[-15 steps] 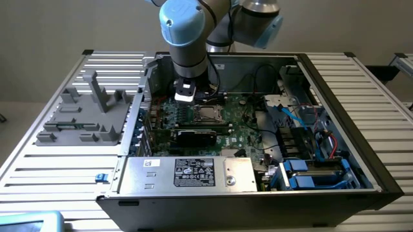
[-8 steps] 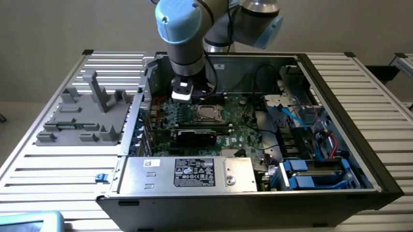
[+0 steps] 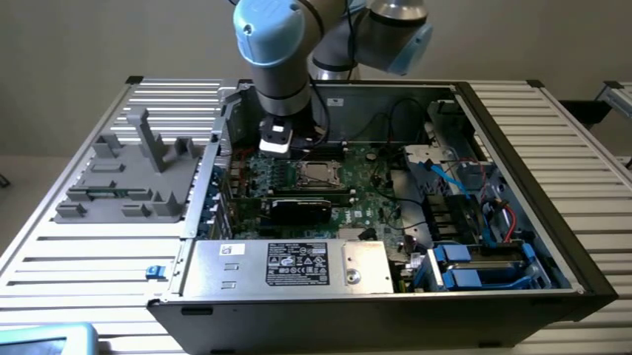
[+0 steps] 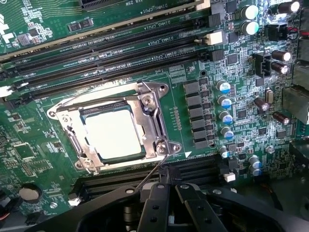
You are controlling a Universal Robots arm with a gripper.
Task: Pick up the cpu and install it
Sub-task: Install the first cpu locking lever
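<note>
The cpu (image 4: 114, 133), a flat square chip with a bright silvery top, lies inside the metal socket frame (image 4: 155, 126) on the green motherboard (image 4: 43, 19). In the exterior view the cpu (image 3: 316, 174) sits in the middle of the open computer case. My gripper (image 4: 170, 187) hovers above the board just beside the socket, fingers (image 4: 155, 210) together and nothing between them. In the exterior view the gripper (image 3: 277, 150) hangs from the arm over the board, toward that view's left of the socket.
Long memory slots (image 4: 120, 46) run on both sides of the socket, and upright capacitors (image 4: 224, 104) stand nearby. A silver power supply box (image 3: 286, 266) and a black card (image 3: 301, 208) sit toward the case front. Cables and blue drive bays (image 3: 474, 262) are at the exterior view's right. A grey fixture (image 3: 129, 177) stands outside the case.
</note>
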